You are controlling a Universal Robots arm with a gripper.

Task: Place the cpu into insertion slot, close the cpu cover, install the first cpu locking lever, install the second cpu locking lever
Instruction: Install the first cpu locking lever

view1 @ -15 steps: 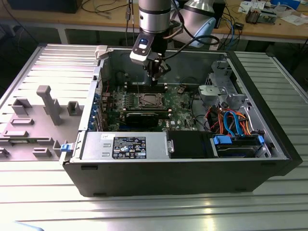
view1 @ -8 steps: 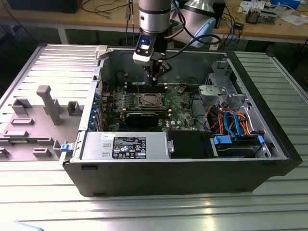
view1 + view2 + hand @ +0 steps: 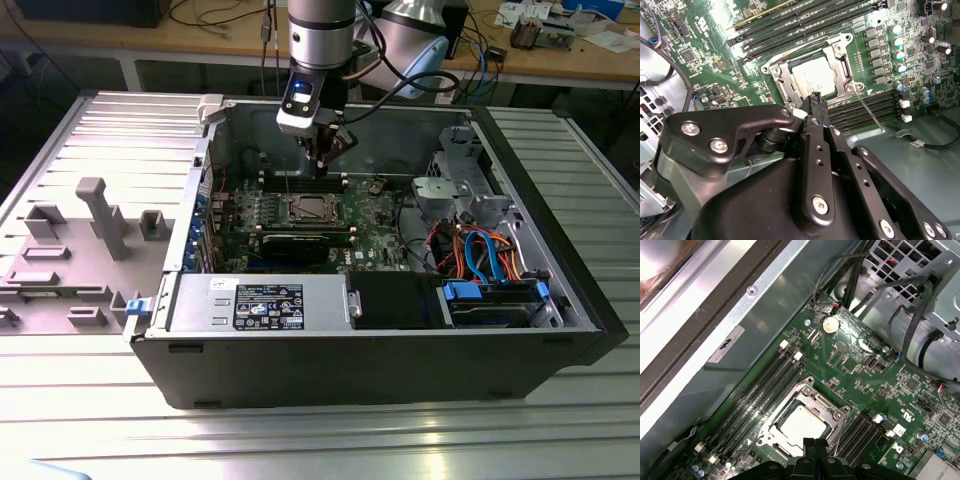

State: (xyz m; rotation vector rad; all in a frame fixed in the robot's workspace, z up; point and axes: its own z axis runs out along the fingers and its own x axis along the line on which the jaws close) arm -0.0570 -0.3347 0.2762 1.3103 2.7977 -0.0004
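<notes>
Black claw (image 3: 816,99) fingers are pressed together at their tips in both wrist views, with nothing between them. In the second wrist view they hang just above one edge of the processor socket. In the first wrist view the claw (image 3: 815,444) sits at the rim of the same socket.

The cpu (image 3: 814,79) lies seated in that socket, its pale metal top facing up. The cpu cover (image 3: 805,54) lies flat around it as a silver frame, and the chip shows through its window. From one corner of the socket a thin metal locking lever (image 3: 869,111) slants out across the neighbouring memory slots, away from the frame. More memory slots (image 3: 805,22) run along the socket's far side on the green motherboard (image 3: 715,65).

In the exterior view the silver arm (image 3: 322,40) reaches down into the open computer case (image 3: 380,370), with the claw (image 3: 325,155) over the board's middle. A silver power supply (image 3: 260,303) sits along the near wall. Orange and blue cables (image 3: 480,250) cluster toward the exterior view's right. The case rests on a ribbed metal worktop (image 3: 300,440).
</notes>
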